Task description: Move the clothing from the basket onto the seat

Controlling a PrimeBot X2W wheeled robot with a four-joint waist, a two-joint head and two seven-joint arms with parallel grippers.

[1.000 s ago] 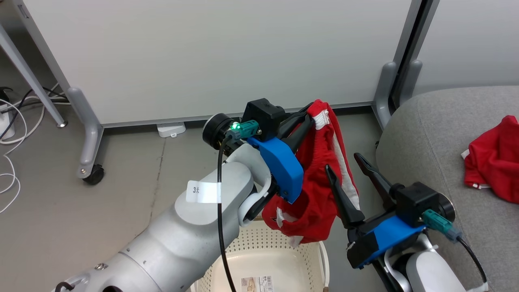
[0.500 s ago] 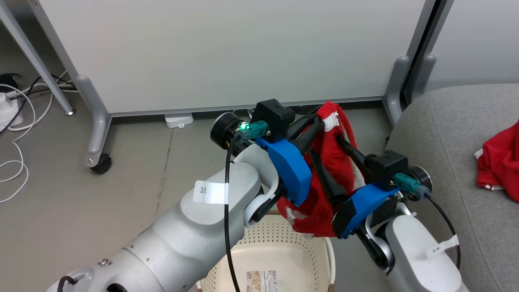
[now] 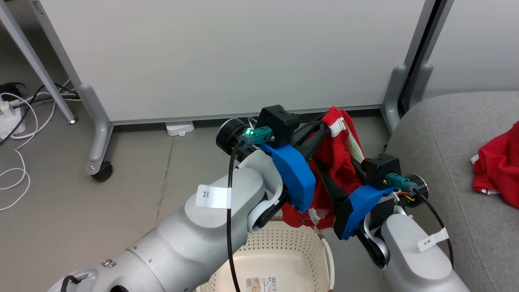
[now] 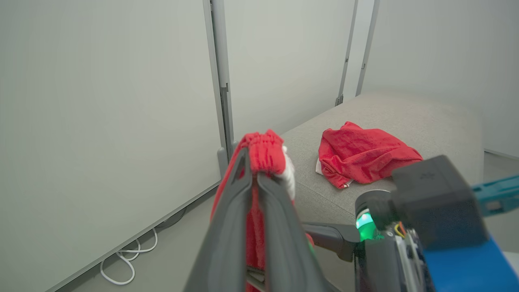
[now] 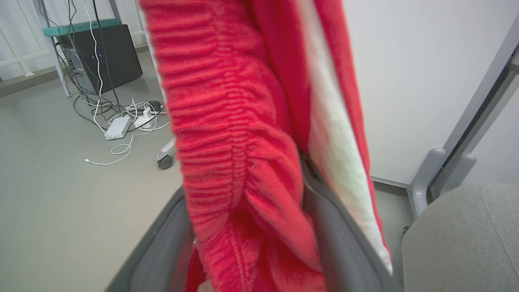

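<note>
Red garment [image 3: 338, 172] above basket [image 3: 284, 245]; another [image 3: 500, 166] on seat [image 3: 442, 138].

The left arm [image 3: 194, 239] extends forward and up from the lower left, its pale forearm bent at the wrist. The left tool [image 3: 323, 127] has both dark fingers pressed together, pinching the waistband of a red garment [image 3: 342, 138]. The right arm [image 3: 409, 255] rises from the lower right. The right tool [image 3: 337, 164] points up and left, fingers spread either side of the hanging garment.
</note>
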